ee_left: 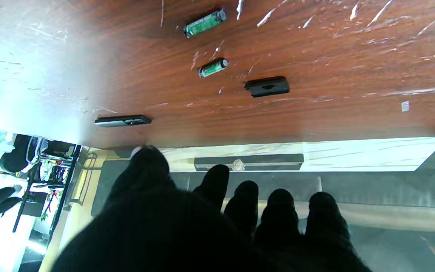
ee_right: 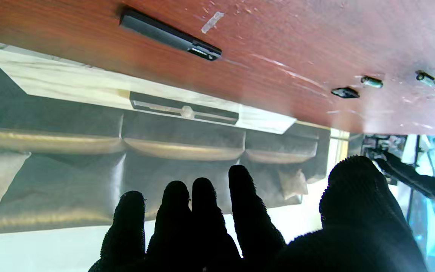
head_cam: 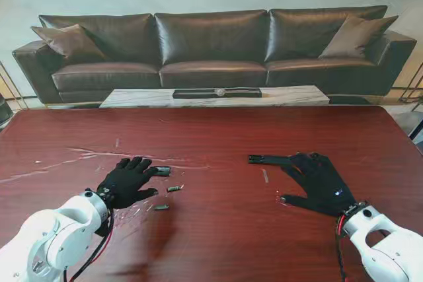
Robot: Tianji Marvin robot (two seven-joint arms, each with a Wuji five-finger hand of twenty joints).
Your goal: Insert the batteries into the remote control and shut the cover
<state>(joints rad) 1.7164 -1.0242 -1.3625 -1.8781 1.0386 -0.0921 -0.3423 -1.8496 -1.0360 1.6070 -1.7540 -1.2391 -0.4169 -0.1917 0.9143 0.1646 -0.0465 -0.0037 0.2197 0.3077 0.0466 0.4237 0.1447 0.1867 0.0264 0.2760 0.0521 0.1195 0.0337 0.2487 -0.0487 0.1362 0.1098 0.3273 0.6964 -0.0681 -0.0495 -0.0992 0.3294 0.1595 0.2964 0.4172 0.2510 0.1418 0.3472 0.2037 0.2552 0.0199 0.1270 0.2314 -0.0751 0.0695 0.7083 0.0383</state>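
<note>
The slim black remote lies flat on the red-brown table, right of centre. Its end is by the fingertips of my right hand, which is open, palm down, and holds nothing. The right wrist view shows the remote apart from that hand. The small black battery cover lies just beyond the fingertips of my open left hand. Two green batteries lie loose to that hand's right. The left wrist view shows the cover, both batteries, the remote and the spread fingers.
Pale scratches and scraps of clear tape mark the table top. Past the far edge stand a low marble coffee table bearing a black tray, and a dark leather sofa.
</note>
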